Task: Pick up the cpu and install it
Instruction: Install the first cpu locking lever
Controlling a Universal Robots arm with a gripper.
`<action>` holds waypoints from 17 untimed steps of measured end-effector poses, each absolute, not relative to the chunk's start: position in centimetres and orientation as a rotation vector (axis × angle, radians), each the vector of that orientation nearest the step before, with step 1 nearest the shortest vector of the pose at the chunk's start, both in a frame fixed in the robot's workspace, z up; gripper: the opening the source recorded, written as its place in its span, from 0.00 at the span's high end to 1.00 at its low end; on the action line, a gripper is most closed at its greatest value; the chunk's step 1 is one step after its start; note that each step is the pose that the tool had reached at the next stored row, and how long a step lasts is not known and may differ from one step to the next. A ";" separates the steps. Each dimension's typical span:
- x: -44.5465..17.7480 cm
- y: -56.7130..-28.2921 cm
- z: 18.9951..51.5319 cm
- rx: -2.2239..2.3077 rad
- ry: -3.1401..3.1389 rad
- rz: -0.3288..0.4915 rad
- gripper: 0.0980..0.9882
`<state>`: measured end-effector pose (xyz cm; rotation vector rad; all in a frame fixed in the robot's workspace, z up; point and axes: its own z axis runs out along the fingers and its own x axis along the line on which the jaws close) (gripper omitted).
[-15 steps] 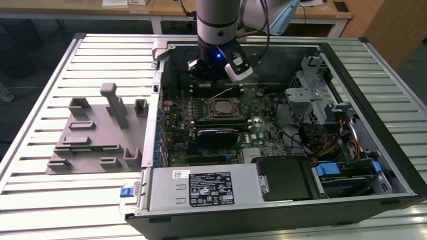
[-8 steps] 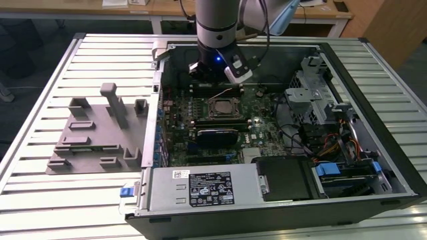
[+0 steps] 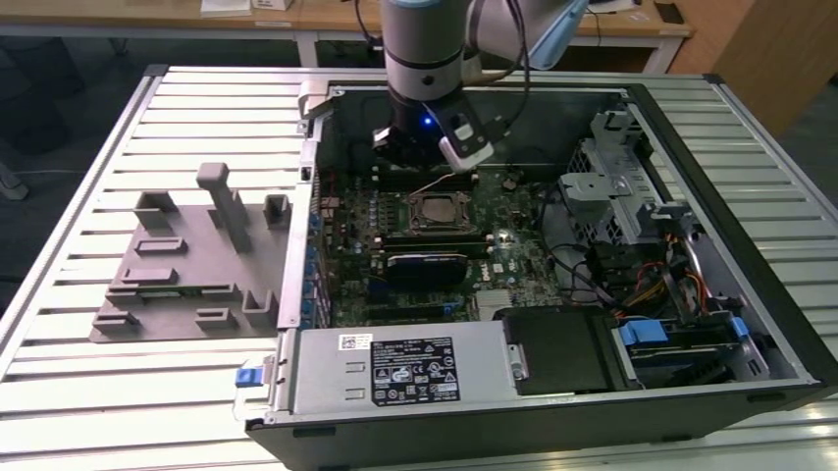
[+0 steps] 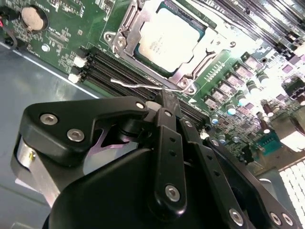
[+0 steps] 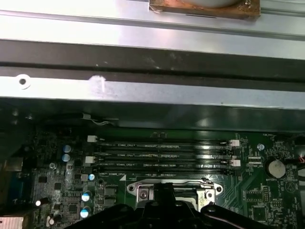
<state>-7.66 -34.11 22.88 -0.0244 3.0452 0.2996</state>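
CPU [image 4: 167,39], pale silver top up, sits in its socket on the motherboard [image 4: 228,71]; nearest us in the second wrist view, our gripper [image 4: 164,102] hangs just above the memory slots [image 4: 109,67] beside it, fingertips pressed together on nothing. Beyond, in the exterior view, the open computer case [image 3: 550,392] lies on a slatted table [image 3: 78,392], a grey holder tray [image 3: 183,265] at that view's left.
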 end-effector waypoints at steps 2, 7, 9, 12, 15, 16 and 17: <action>-7.7 -34.1 22.8 -0.007 3.039 0.298 0.99; -7.7 -34.1 22.6 0.021 3.009 0.296 0.99; -7.7 -34.1 22.6 0.027 2.996 0.297 0.99; -7.6 -34.1 22.4 0.040 2.987 0.303 0.99; -7.6 -34.1 22.1 0.067 2.985 0.307 0.99; -7.5 -34.1 22.0 0.077 2.984 0.307 0.99; -7.4 -34.1 21.9 0.085 2.983 0.306 0.99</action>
